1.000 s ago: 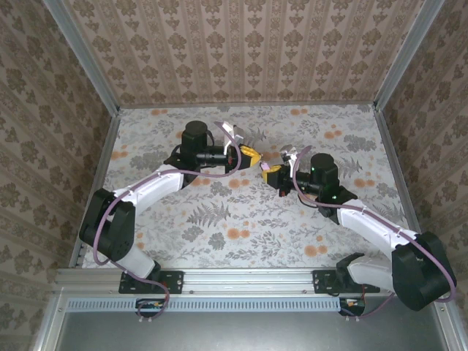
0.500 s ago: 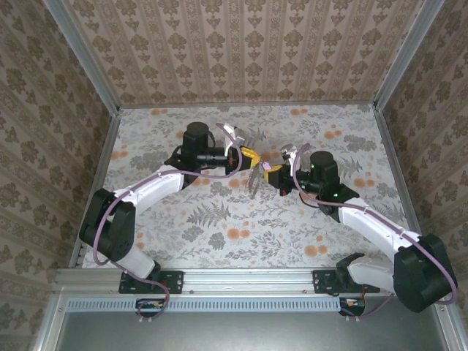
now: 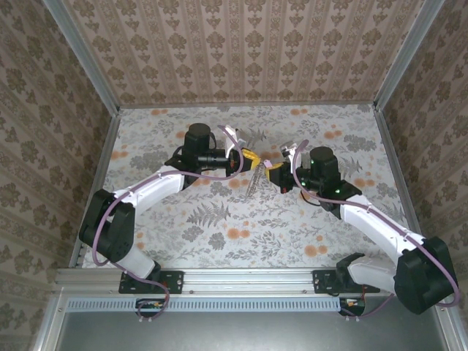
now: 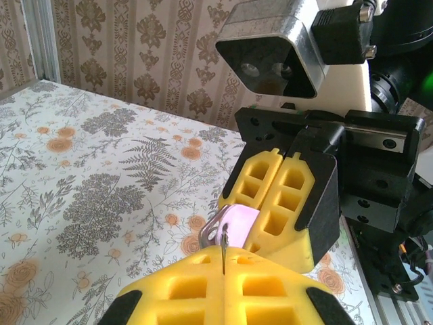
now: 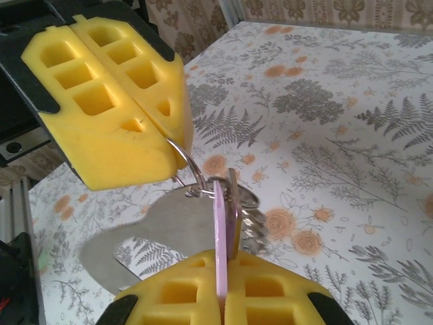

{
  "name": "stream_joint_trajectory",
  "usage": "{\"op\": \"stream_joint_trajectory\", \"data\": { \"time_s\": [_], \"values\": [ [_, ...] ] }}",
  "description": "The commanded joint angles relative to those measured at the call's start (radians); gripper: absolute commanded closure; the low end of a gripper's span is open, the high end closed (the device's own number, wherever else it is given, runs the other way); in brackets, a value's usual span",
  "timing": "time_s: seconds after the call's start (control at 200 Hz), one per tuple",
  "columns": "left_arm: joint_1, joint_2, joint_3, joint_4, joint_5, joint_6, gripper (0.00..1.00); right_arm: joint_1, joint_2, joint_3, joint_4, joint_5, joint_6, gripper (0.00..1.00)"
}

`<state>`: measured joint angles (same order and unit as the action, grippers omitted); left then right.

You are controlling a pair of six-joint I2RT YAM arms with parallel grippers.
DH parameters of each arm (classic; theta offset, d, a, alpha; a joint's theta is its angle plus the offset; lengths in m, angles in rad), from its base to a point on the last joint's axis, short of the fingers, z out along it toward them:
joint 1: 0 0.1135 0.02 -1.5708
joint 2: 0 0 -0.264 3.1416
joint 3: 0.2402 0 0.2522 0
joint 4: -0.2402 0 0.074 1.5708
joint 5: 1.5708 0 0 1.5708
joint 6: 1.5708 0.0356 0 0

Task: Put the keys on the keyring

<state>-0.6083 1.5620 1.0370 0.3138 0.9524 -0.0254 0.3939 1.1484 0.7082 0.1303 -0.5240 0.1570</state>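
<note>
Both grippers meet tip to tip above the middle of the table. My left gripper (image 3: 248, 156) is shut on a thin wire ring (image 5: 187, 161); its edge sits in the seam of the yellow pads (image 4: 223, 252). The keyring (image 5: 169, 230), a grey flat loop with a hollow middle, hangs from that wire ring and dangles between the arms (image 3: 255, 178). My right gripper (image 3: 274, 171) is shut on the keys by the pink head (image 5: 220, 230), seen edge on. A silvery toothed blade (image 5: 252, 227) sticks out beside it. The pink head (image 4: 238, 222) touches the ring.
The floral tabletop (image 3: 219, 234) lies open below and in front of the grippers. Patterned walls close in the back and both sides, with metal rails (image 3: 99, 190) at the table's edges. The two arms' bases stand on the near rail.
My right gripper has shifted a little sideways. The grey loop now hangs in sight below the fingertips. The left arm has stayed still.
</note>
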Motion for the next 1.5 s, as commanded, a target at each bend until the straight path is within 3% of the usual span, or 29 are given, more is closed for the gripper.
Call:
{"op": "stream_joint_trajectory", "data": {
  "time_s": [0.0,0.35,0.725,1.215,1.5],
  "values": [
    [-0.004,-0.035,-0.009,-0.002,0.008,0.025,1.0,0.004,-0.041,0.038,-0.045,0.057,-0.03,1.0],
    [-0.002,-0.04,-0.01,-0.001,0.011,0.023,1.0,-0.004,-0.038,0.064,-0.059,0.042,-0.03,1.0],
    [-0.002,-0.038,-0.006,0.0,0.01,0.021,1.0,0.053,0.021,0.1,-0.056,0.059,-0.047,1.0],
    [-0.001,-0.037,-0.005,0.006,0.014,0.019,1.0,-0.006,-0.046,0.058,-0.066,0.068,-0.03,1.0],
    [-0.002,-0.036,-0.005,0.014,0.013,0.014,1.0,0.07,0.023,0.093,-0.046,0.069,-0.033,1.0]
  ]
}}
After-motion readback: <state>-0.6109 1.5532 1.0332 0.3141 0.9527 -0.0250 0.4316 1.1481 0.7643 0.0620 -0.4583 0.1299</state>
